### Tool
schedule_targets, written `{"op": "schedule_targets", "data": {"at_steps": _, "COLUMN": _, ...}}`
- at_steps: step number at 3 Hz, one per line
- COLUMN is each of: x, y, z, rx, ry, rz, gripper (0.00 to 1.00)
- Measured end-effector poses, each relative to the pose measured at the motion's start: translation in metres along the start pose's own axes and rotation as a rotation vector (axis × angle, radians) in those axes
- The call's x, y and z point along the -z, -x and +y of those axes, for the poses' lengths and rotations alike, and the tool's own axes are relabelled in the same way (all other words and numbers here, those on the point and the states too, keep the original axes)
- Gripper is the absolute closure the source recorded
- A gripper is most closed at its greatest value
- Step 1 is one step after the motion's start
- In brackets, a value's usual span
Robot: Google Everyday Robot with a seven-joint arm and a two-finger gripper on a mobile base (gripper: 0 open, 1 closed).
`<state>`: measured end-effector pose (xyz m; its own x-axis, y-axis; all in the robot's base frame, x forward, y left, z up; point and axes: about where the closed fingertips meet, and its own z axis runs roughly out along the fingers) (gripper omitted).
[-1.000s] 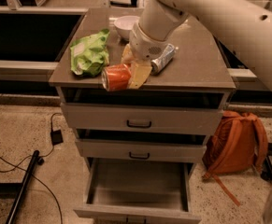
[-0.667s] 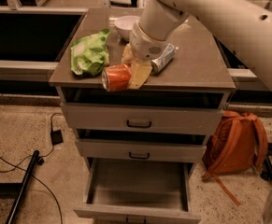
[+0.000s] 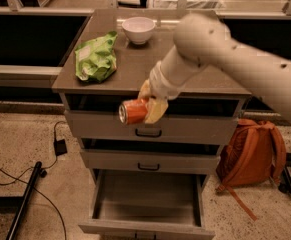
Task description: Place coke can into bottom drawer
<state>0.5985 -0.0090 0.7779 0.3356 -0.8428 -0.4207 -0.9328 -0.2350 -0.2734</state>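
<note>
Since the earlier frame the beige arm (image 3: 225, 59) drops off the brown tabletop (image 3: 135, 69) edge. The gripper (image 3: 150, 105) now hangs at frame centre, in front of the top grey drawer (image 3: 195, 129), jaws clamped on the small red-orange aluminium coke can (image 3: 132, 112), held sideways. Pick is done, carry underway. I judge what's left: lower past the middle grey drawer (image 3: 185, 161) and release into the open, deep grey bottom drawer (image 3: 145, 196), low centre. The can's right end hides behind the yellowish fingers (image 3: 156, 111). The frame's lower edge cuts the bottom drawer's front.
</note>
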Motion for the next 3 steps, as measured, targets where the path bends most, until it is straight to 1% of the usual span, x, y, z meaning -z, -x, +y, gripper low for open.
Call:
{"op": "schedule_targets", "data": {"at_steps": 1, "x": -0.065, "y": -0.057, "z": 0.041, "rx": -0.034, "ry": -0.004, "rz": 0.048, "gripper": 1.00}}
{"op": "schedule_targets", "data": {"at_steps": 2, "x": -0.088, "y": -0.107, "z": 0.072, "rx": -0.089, "ry": -0.060, "rz": 0.112, "gripper": 1.00}}
{"op": "schedule_targets", "data": {"at_steps": 3, "x": -0.096, "y": -0.111, "z": 0.075, "rx": -0.091, "ry": -0.069, "rz": 0.118, "gripper": 1.00}}
